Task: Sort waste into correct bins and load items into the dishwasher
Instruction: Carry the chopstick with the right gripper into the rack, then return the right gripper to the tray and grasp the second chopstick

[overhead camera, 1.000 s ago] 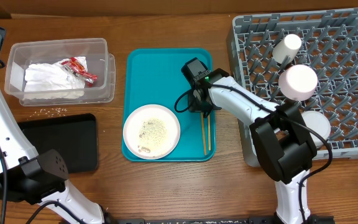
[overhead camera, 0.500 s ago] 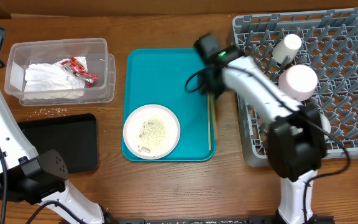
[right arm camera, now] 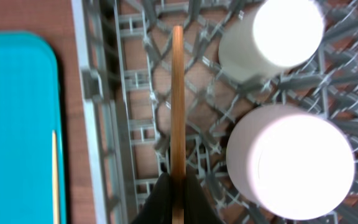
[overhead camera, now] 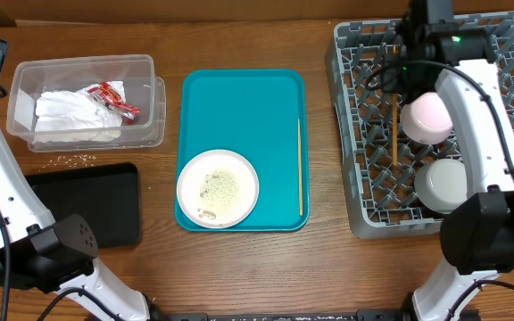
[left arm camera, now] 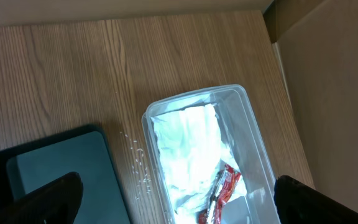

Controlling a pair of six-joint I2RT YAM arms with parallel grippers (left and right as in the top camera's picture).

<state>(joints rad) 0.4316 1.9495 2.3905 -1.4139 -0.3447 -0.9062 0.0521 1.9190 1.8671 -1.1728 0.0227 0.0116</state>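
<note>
My right gripper (right arm camera: pixel 178 178) is shut on a wooden chopstick (right arm camera: pixel 177 99) and holds it over the left part of the grey dishwasher rack (overhead camera: pixel 355 134). In the overhead view that chopstick (overhead camera: pixel 393 116) runs lengthwise above the lattice. Two upturned pale bowls (overhead camera: pixel 428 118) (overhead camera: pixel 443 183) sit in the rack beside it. The white plate (overhead camera: pixel 218 187) with rice scraps lies on the teal tray (overhead camera: pixel 239 107). My left gripper (left arm camera: pixel 182 202) hangs open above the clear tub (left arm camera: pixel 253 137), which holds white napkins (left arm camera: pixel 188 149) and a red wrapper (left arm camera: pixel 225 186).
A second chopstick (overhead camera: pixel 299 169) lies along the teal tray's right edge. The black tray (overhead camera: pixel 87 201) sits at the front left, with loose rice grains (overhead camera: pixel 74 160) on the table between it and the clear tub (overhead camera: pixel 86 100).
My right gripper has lifted one chopstick off the teal tray and carried it up and to the right, over the rack. The left arm has not moved.
</note>
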